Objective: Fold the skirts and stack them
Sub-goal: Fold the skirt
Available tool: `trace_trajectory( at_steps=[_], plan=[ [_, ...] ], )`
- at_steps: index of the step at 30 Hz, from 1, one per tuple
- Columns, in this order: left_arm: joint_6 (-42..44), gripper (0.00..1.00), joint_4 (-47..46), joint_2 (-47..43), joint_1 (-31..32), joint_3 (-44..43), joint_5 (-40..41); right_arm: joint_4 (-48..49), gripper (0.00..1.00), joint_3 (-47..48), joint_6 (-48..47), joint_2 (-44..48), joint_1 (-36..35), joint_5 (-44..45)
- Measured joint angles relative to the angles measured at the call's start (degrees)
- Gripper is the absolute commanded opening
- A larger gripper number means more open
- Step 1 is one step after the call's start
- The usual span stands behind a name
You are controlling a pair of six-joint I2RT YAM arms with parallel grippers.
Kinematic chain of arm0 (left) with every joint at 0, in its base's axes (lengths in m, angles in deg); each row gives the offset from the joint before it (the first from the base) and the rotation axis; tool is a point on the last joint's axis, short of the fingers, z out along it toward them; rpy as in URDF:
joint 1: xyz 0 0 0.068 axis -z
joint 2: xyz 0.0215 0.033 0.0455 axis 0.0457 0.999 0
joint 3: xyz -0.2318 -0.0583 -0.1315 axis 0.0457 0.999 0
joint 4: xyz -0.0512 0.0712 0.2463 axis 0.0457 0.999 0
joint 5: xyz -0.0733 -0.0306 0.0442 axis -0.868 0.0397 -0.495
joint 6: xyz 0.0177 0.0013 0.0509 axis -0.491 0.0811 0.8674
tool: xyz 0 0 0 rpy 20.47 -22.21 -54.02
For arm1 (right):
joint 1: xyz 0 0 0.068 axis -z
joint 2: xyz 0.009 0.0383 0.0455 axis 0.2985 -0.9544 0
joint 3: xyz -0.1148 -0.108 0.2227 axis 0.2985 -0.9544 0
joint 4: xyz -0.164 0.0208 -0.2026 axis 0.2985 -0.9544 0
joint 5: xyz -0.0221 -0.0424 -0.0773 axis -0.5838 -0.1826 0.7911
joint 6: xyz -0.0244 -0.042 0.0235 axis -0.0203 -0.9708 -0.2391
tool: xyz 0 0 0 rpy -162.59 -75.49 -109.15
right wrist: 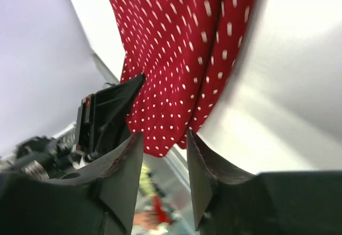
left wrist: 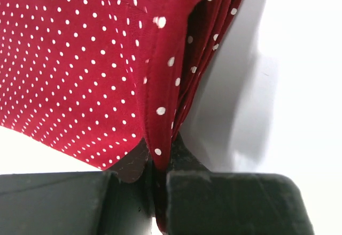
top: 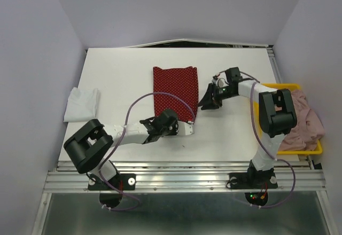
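Left end effector (left wrist: 157,165), stretched low, pinches dotted skirt (left wrist: 69,59); right end effector (right wrist: 164,137) hovers parted.

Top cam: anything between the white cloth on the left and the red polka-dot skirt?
Mostly bare table, seen in the top external view; only the left arm's purple cable arcs over it near the red polka-dot skirt.

In the top view the right arm (top: 275,112) is covering the left part of the pink skirt (top: 307,120) (and much of the yellow tray (top: 304,151)). The dark red skirt (left wrist: 69,59) is running off the top and left edges of the left wrist view. At lower centre of the right wrist view, the background is showing only as blurred colour.
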Motion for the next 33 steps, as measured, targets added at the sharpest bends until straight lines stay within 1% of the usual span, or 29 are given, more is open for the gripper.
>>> trace_trajectory(
  at_steps=[2, 4, 5, 7, 9, 12, 14, 15, 16, 19, 22, 24, 25, 26, 27, 29, 31, 32, 33],
  plan=[
    [0.0, 0.00, 4.7, -1.5, 0.0, -1.2, -1.7, -8.4, 0.40, 7.8, -9.5, -0.4, 2.6, 1.3],
    [-0.1, 0.00, 9.1, -2.4, 0.0, -2.6, -3.5, -12.9, 0.41, 14.6, -16.4, -1.0, 4.7, 2.2],
    [-0.2, 0.00, 11.5, -2.7, 0.0, -3.4, -4.6, -14.1, 0.41, 17.2, -18.2, -1.3, 5.6, 2.6],
    [-0.6, 0.00, 15.8, -2.8, 0.1, -4.8, -6.6, -14.3, 0.41, 20.9, -19.6, -1.5, 6.6, 2.5],
    [-1.3, 0.00, 20.2, -2.8, 0.1, -6.5, -8.9, -13.2, 0.45, 23.9, -19.7, -2.0, 6.4, 1.9],
    [-2.4, 0.00, 26.0, -2.8, 0.1, -9.2, -12.1, -11.3, 0.53, 28.4, -19.5, -5.3, 3.8, 1.2],
    [-3.3, 0.00, 29.0, -2.8, 0.3, -10.9, -14.1, -9.3, 0.61, 32.7, -19.2, -9.7, 1.0, 1.4],
    [-3.8, 0.00, 30.4, -2.9, 0.4, -11.6, -15.0, -8.2, 0.62, 34.1, -19.2, -11.4, 0.0, 1.6],
    [-4.1, 0.00, 31.5, -3.0, 0.6, -11.9, -15.8, -7.2, 0.65, 35.8, -19.3, -13.6, -1.3, 2.3],
    [-4.8, 0.00, 34.8, -3.7, 1.1, -12.3, -18.1, -4.6, 0.71, 40.4, -20.3, -19.1, -4.5, 4.8],
    [-5.0, 0.00, 37.6, -4.3, 1.5, -12.3, -20.3, -3.9, 0.73, 46.9, -22.9, -24.4, -6.4, 8.6],
    [-5.0, 0.00, 39.1, -4.7, 1.6, -12.3, -21.6, -3.3, 0.73, 50.5, -25.3, -27.0, -6.9, 10.7],
    [-5.0, 0.00, 39.6, -4.9, 1.7, -12.3, -22.1, -2.8, 0.71, 51.6, -26.7, -27.9, -7.1, 12.0],
    [-5.0, 0.00, 40.5, -5.2, 1.8, -12.3, -22.7, -2.4, 0.67, 52.3, -29.2, -28.6, -7.5, 13.5],
    [-5.0, 0.00, 41.2, -5.4, 1.9, -12.4, -23.0, -2.4, 0.66, 52.4, -29.6, -28.8, -7.6, 13.8],
    [-5.1, 0.00, 42.7, -5.9, 2.0, -13.1, -23.9, -2.7, 0.60, 52.4, -33.6, -29.2, -7.9, 14.8],
    [-5.2, 0.00, 43.8, -6.3, 2.0, -13.9, -24.5, -3.0, 0.55, 52.0, -36.3, -29.2, -8.3, 14.8],
    [-5.2, 0.00, 44.5, -6.4, 2.0, -14.4, -24.6, -3.4, 0.49, 51.5, -38.1, -29.2, -8.8, 14.7],
    [-5.4, 0.00, 45.3, -6.5, 2.0, -15.3, -24.9, -3.7, 0.46, 51.1, -39.8, -29.2, -9.1, 14.5]
  ],
)
